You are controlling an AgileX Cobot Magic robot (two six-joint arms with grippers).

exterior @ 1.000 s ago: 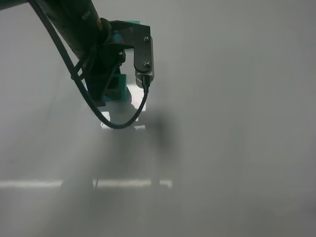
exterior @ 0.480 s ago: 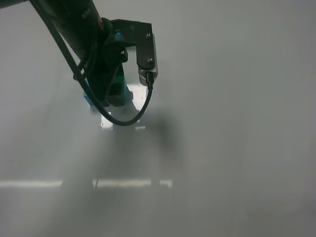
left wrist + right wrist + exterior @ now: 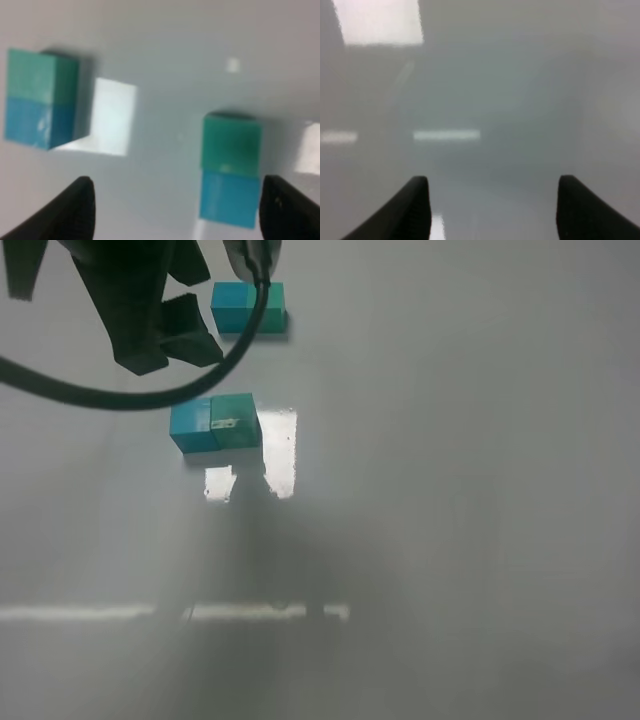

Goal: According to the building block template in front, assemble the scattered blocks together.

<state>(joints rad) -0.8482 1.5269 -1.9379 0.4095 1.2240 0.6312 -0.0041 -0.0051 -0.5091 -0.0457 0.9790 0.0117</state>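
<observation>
Item one: the template bar [image 3: 248, 308], teal-blue cube joined to green cube, lies at the far side of your grey bench [image 3: 460, 490]. Its long axis runs left-right in the high view, blue end to the left.

Item two: the two loose blocks, a teal-blue cube [image 3: 190, 426] and a sea-green cube [image 3: 235, 420], sit touching side by side nearer to you. That pair shares the template's left-right axis and colour order.

You will find no readable writing or brand on any piece; the green cube shows only a pale scuff.

Item three: your left tool [image 3: 175, 210] hangs above the blocks, fingers spread wide, holding nothing.

Item four: your right tool [image 3: 492, 207] is likewise spread and empty over bare bench.
</observation>
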